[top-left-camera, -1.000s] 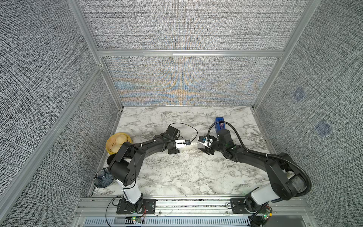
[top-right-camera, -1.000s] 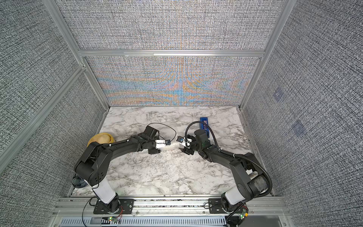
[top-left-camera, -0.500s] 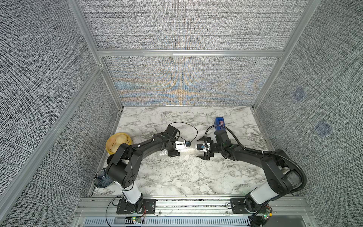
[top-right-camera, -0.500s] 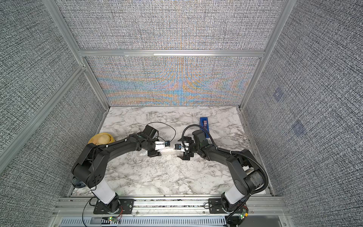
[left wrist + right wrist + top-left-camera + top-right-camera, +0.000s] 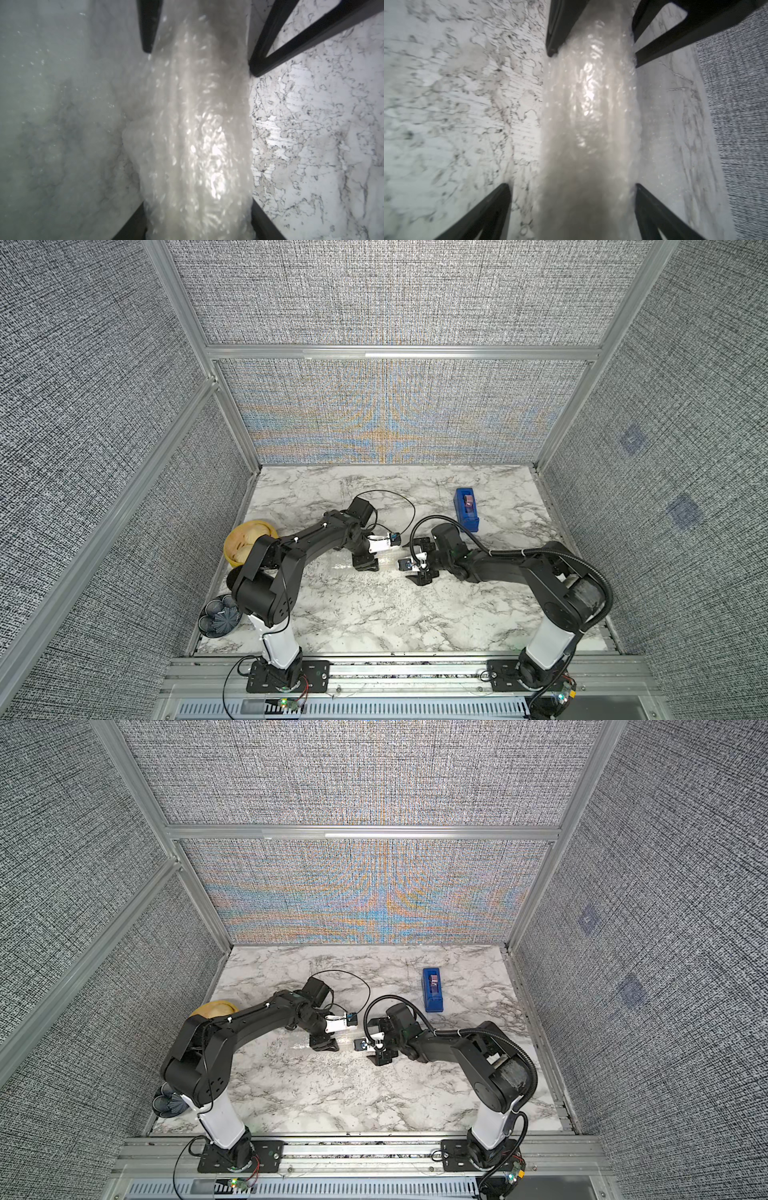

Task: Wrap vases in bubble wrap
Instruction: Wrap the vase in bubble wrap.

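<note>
On the marble tabletop point(image 5: 374, 626), the bubble wrap point(image 5: 388, 562) lies rolled into a long bundle at the middle, between the two arms. A flat part of the sheet is spread on the marble along one side of it. Pale lengthwise ridges under the layers look like the vase point(image 5: 197, 128), though blur leaves that unsure. The left pincer point(image 5: 197, 207) grips one end of the bundle, with a finger pressed to each side. The right pincer point(image 5: 572, 185) stands wide apart around the other end, and bare marble shows between one finger point(image 5: 499, 201) and the wrap. At the tabletop's left edge a yellow bowl point(image 5: 229, 549) holds pale rounded pieces and is partly hidden by the left arm. Nearer the front sits a dark blue pleated piece point(image 5: 218, 616). Toward the back right a blue box point(image 5: 469, 522) carries a small dark reddish thing in its open top.
</note>
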